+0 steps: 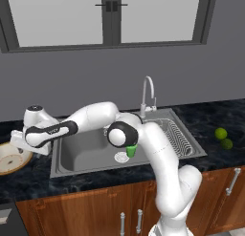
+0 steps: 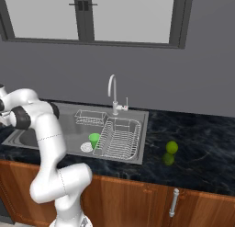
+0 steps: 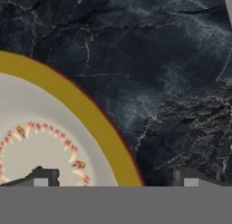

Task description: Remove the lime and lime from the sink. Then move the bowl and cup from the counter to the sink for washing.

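The bowl [image 1: 10, 159] sits on the counter [image 1: 28, 175] left of the sink [image 1: 81, 156]; its tan-yellow rim [image 3: 90, 114] and white inside with orange marks are close up in the hand view. My gripper [image 3: 117, 180] hangs open just above it, the rim between the fingertips: one over the bowl's inside, the other over the black stone. In the left base view the hand [image 1: 19, 143] is above the bowl's right edge. The green cup [image 2: 94, 139] stands upright in the sink by the drain, partly behind my elbow [image 1: 131, 151]. Both limes [image 1: 220, 133] [image 1: 227, 144] lie on the counter right of the sink.
A wire dish rack [image 2: 120, 138] fills the sink's right part and a small wire basket [image 2: 90, 117] sits at its back. The curved faucet [image 1: 148, 94] rises behind the basin. My forearm stretches across the sink's left half. Bare counter [image 2: 202, 148] lies beyond the limes.
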